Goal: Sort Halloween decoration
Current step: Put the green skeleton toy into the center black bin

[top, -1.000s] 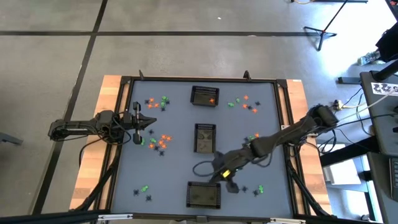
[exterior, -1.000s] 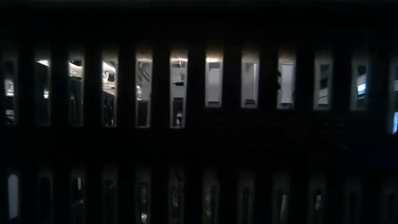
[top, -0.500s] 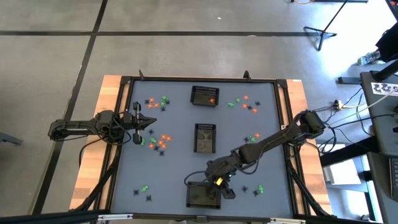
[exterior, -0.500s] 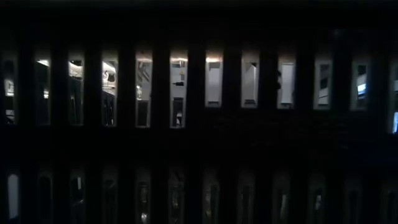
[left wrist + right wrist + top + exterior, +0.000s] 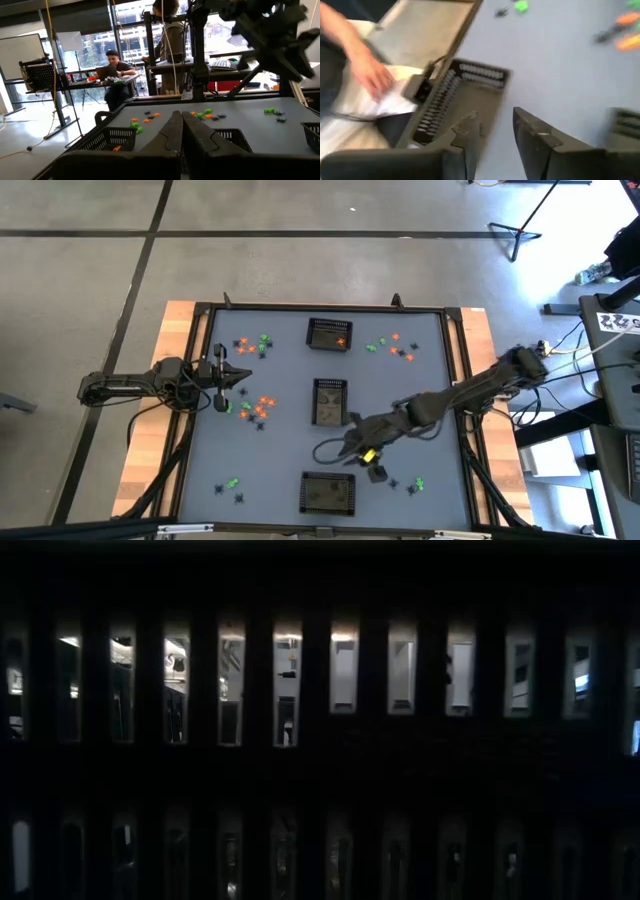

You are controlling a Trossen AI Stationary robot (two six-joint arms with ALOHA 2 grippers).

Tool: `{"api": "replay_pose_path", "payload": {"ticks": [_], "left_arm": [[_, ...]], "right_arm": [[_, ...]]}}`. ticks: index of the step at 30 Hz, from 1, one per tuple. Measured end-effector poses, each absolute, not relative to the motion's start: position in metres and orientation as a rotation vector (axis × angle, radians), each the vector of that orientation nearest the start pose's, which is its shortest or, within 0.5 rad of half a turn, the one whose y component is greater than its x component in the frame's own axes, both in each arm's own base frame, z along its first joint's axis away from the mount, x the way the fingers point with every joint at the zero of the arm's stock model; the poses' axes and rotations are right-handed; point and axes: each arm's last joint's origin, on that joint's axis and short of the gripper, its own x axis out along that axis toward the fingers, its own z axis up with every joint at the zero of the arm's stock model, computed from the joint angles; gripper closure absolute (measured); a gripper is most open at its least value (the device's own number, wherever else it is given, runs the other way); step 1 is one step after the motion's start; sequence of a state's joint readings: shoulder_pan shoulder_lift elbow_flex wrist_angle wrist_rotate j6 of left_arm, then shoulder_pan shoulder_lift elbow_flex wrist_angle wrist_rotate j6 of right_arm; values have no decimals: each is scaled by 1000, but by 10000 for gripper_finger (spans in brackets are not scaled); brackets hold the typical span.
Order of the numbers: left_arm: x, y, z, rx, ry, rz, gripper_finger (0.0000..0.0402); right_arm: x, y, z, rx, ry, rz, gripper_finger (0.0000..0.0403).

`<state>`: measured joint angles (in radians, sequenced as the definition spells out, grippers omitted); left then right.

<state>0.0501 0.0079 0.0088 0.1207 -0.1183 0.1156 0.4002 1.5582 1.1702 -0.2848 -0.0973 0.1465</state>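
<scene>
right pincer (image 5: 372, 465) open, empty, over desk (image 5: 290, 390) beside near basket (image 5: 328, 493). left pincer (image 5: 238, 376) closed at left edge. right wrist view shows a hand (image 5: 367, 70).

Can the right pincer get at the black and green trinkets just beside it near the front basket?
Probably yes. The right pincer hangs open just beside those trinkets, with bare mat between and the front basket off to the other side.
</scene>
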Motion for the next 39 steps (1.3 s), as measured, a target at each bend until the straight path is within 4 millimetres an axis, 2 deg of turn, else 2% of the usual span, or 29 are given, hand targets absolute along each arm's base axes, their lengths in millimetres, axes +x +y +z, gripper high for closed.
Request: {"api": "replay_pose_path", "payload": {"ticks": [2,7,13,19,28,31,34,37,39], "left_arm": [[96,8,177,111,-112,174,401],[96,8,177,111,-112,175,401],[96,8,177,111,-111,175,401],[96,8,177,113,-112,175,401],[96,8,181,106,-148,170,401],[94,8,192,30,-274,164,401],[89,7,206,58,-362,163,401],[87,9,219,61,-305,219,401],[89,11,226,31,-208,271,401]], "right_arm": [[301,128,278,-1,664,386,296],[268,111,282,-41,563,289,308],[232,93,275,-33,356,239,311],[208,79,267,-62,160,151,311],[198,74,267,-100,161,104,311],[198,74,267,-118,162,105,311],[198,74,267,-132,159,106,311],[198,74,267,-144,154,107,311],[199,73,267,-145,155,103,311]]}}
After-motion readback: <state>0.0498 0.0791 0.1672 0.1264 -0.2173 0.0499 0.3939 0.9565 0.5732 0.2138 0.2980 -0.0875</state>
